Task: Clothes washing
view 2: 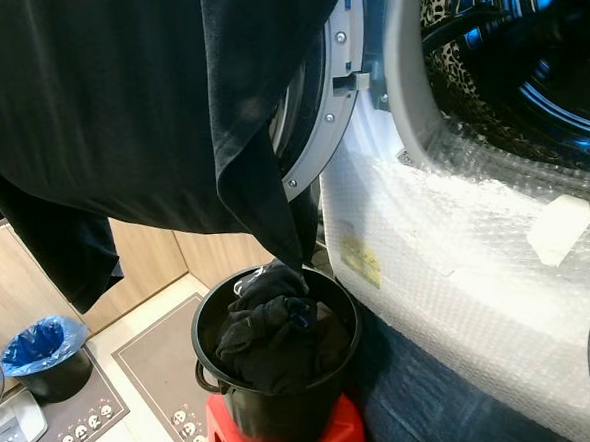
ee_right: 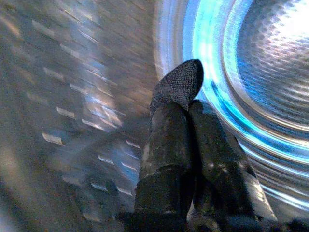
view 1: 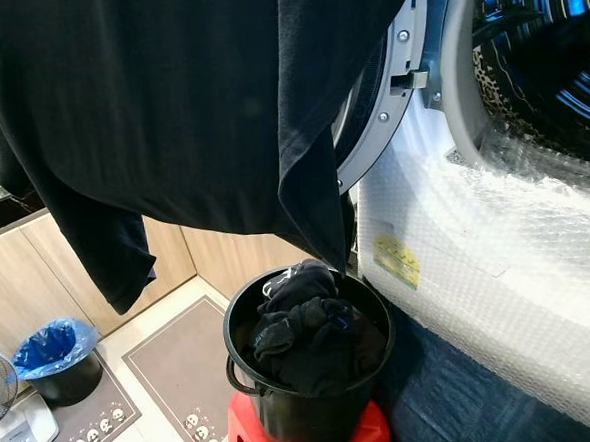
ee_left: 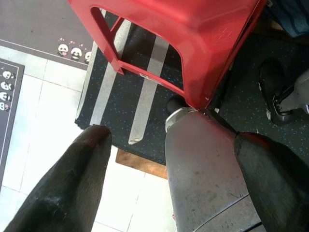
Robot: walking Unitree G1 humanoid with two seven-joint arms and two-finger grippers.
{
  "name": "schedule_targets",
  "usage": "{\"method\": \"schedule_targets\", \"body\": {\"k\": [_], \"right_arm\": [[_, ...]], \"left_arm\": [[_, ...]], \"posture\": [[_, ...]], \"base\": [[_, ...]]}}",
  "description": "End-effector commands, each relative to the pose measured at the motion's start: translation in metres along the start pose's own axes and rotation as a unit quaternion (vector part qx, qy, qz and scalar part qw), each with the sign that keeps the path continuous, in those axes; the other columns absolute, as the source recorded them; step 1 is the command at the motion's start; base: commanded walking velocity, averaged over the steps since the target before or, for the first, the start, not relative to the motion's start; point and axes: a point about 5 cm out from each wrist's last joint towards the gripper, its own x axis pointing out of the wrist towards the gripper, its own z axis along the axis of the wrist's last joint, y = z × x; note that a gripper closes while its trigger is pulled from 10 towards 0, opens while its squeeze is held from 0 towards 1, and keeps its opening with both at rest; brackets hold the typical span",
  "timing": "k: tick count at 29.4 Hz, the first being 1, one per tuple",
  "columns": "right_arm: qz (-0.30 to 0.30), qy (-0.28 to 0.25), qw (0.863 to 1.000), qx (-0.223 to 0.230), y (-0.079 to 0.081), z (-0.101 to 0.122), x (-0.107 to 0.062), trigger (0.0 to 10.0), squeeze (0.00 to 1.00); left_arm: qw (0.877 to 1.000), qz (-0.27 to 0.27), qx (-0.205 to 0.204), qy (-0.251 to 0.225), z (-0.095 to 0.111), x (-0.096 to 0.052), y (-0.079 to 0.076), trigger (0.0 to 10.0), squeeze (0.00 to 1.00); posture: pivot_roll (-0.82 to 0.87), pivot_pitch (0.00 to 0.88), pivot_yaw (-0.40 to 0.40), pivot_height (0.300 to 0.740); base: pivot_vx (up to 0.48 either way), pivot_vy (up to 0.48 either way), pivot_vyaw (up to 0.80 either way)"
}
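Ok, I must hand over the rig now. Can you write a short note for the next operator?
Right gripper: shut on the black garment, fingers inside the blue-lit washer drum.
Left gripper: open, idle beside the red stool.
Black bucket on the stool holds more dark clothes.
Done: one garment lifted.
Left: release it in the drum, then load the rest.

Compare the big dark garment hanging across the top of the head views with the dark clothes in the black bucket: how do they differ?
The hanging garment is spread wide and held aloft, draping down; the clothes in the bucket are crumpled into a compact pile. The garment reaches from the kitchen side across to the washer door; the pile sits inside the black bucket on the red stool. The garment's right-hand tip hangs by the pile. Both are dark fabric.
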Motion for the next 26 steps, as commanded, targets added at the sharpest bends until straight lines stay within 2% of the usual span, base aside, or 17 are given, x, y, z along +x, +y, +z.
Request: {"method": "schedule_targets", "body": {"k": [1, 2, 4, 7, 8, 10, 12, 15, 23, 26], "right_arm": [[-0.075, -0.003, 0.996, -0.044, -0.003, 0.007, 0.003, 10.0, 0.00], [-0.094, -0.001, 0.994, -0.053, -0.005, 0.006, 0.004, 10.0, 0.00], [-0.190, -0.006, 0.977, -0.101, -0.011, 0.010, 0.004, 10.0, 0.00], [-0.249, 0.010, 0.965, -0.081, -0.015, 0.005, 0.004, 10.0, 0.00], [-0.262, 0.025, 0.962, -0.079, -0.013, 0.000, 0.005, 10.0, 1.00], [-0.269, 0.034, 0.960, -0.066, -0.012, -0.004, 0.005, 10.0, 1.00], [-0.295, 0.037, 0.952, -0.073, -0.014, -0.007, 0.005, 10.0, 1.00], [-0.308, 0.036, 0.947, -0.080, -0.014, -0.008, 0.006, 10.0, 1.00], [-0.299, 0.027, 0.950, -0.080, -0.008, -0.005, 0.006, 10.0, 1.00], [-0.250, 0.006, 0.966, -0.060, -0.002, -0.002, 0.008, 10.0, 1.00]], "left_arm": [[1.000, -0.010, -0.003, 0.024, -0.012, -0.002, -0.006, 10.0, 0.00], [1.000, -0.010, -0.004, 0.024, -0.012, -0.001, -0.006, 10.0, 0.00], [1.000, -0.008, -0.007, 0.024, -0.011, -0.001, -0.006, 10.0, 0.00], [1.000, -0.007, -0.007, 0.024, -0.011, -0.001, -0.006, 10.0, 0.00], [1.000, -0.007, -0.009, 0.023, -0.010, -0.001, -0.006, 10.0, 0.00], [1.000, -0.007, -0.009, 0.023, -0.010, -0.001, -0.006, 10.0, 0.00], [1.000, -0.006, -0.009, 0.023, -0.009, -0.001, -0.006, 10.0, 0.00], [1.000, -0.006, -0.008, 0.023, -0.009, -0.001, -0.005, 10.0, 0.00], [1.000, -0.005, -0.002, 0.022, -0.007, -0.001, -0.003, 10.0, 0.00], [1.000, -0.005, -0.001, 0.021, -0.007, -0.001, -0.002, 10.0, 0.00]], "posture": [[-0.12, 0.000, 0.013, 0.740], [-0.12, 0.000, 0.013, 0.740], [-0.12, 0.000, 0.013, 0.740], [-0.12, 0.000, 0.011, 0.740], [-0.12, 0.000, 0.010, 0.740], [-0.12, 0.000, 0.013, 0.740], [-0.12, 0.000, 0.014, 0.740], [-0.12, 0.000, 0.017, 0.740], [-0.12, 0.000, 0.027, 0.740], [-0.12, 0.000, 0.028, 0.740]], "base": [[0.000, 0.000, 0.00], [0.000, 0.000, 0.00], [0.000, 0.000, 0.00], [0.000, 0.000, 0.00], [0.000, 0.000, 0.00], [0.000, 0.000, 0.00], [0.000, 0.000, 0.00], [0.000, 0.000, 0.00], [0.000, 0.000, 0.00], [0.000, 0.000, 0.00]]}}
